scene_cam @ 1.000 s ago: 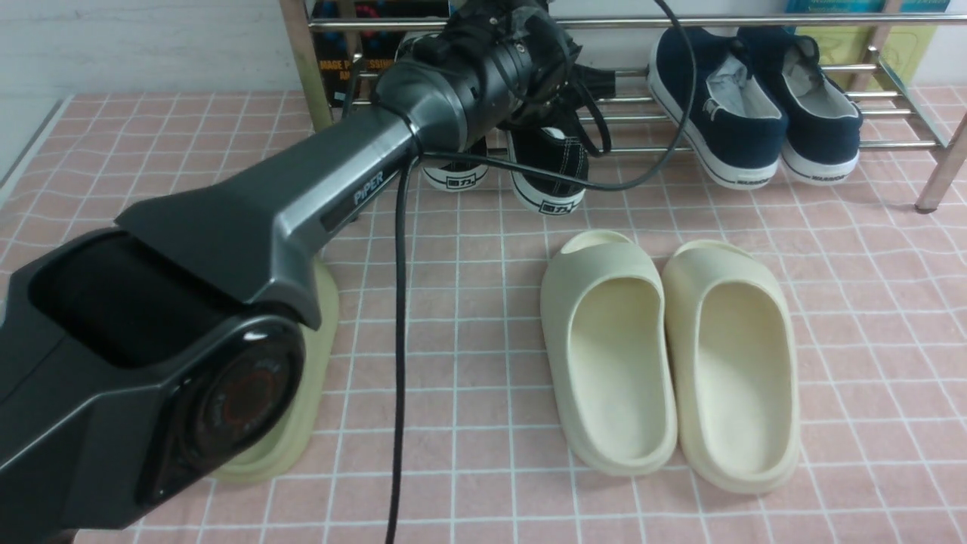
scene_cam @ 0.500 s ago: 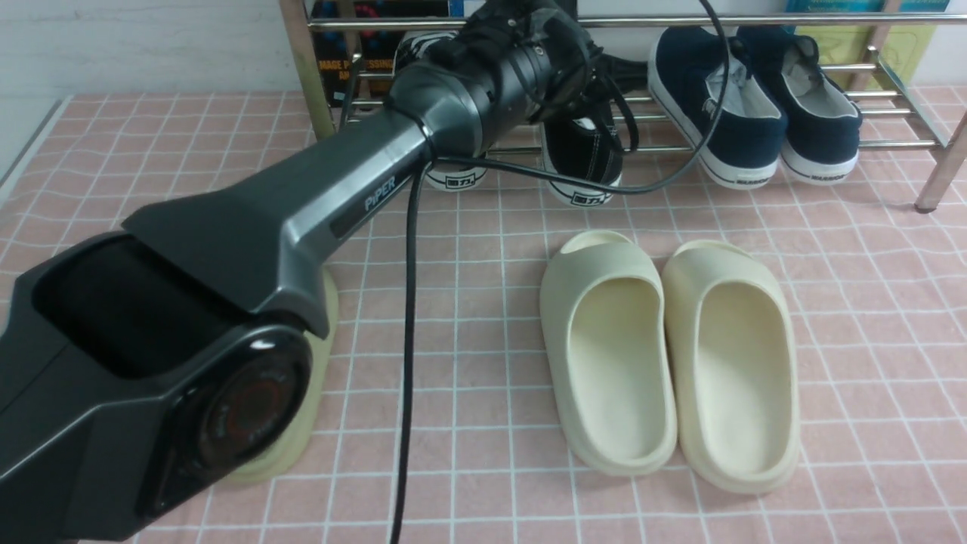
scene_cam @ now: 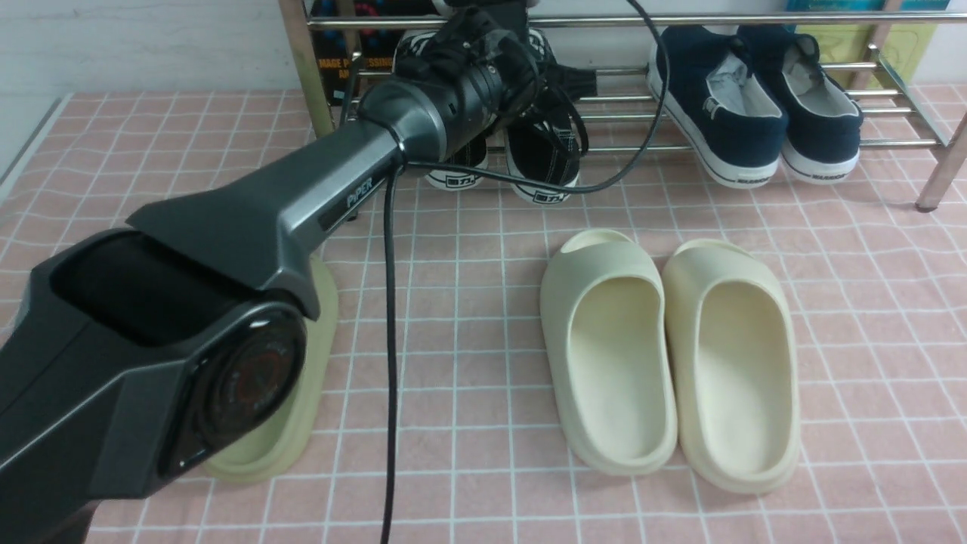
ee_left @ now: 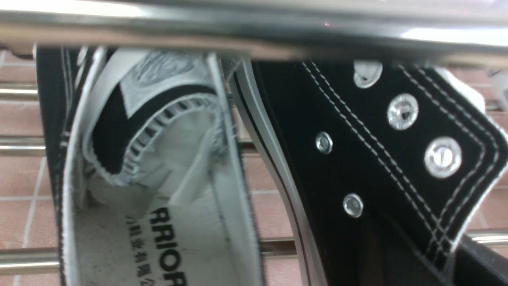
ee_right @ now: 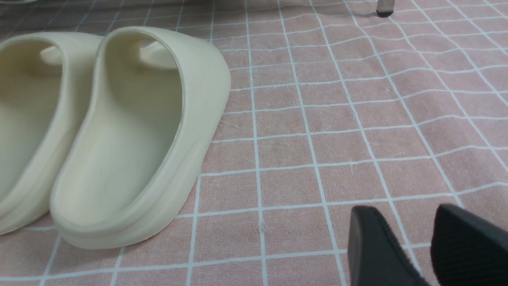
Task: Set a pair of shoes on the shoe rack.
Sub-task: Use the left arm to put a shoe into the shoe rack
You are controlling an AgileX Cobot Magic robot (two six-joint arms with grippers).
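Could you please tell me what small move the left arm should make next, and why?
Probably settle the second black sneaker flat onto the shoe rack rails: it looks tilted, sole edge showing, close beside the first sneaker already resting there.

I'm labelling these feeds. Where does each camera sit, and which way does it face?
Front: between the arms, facing forward at the shoe rack; left arm shows.
Left wrist: close over the black sneakers on the rack; body unclear.
Right wrist: low over the floor, facing cream slides; right gripper shows.
Front and left wrist share the black sneakers.
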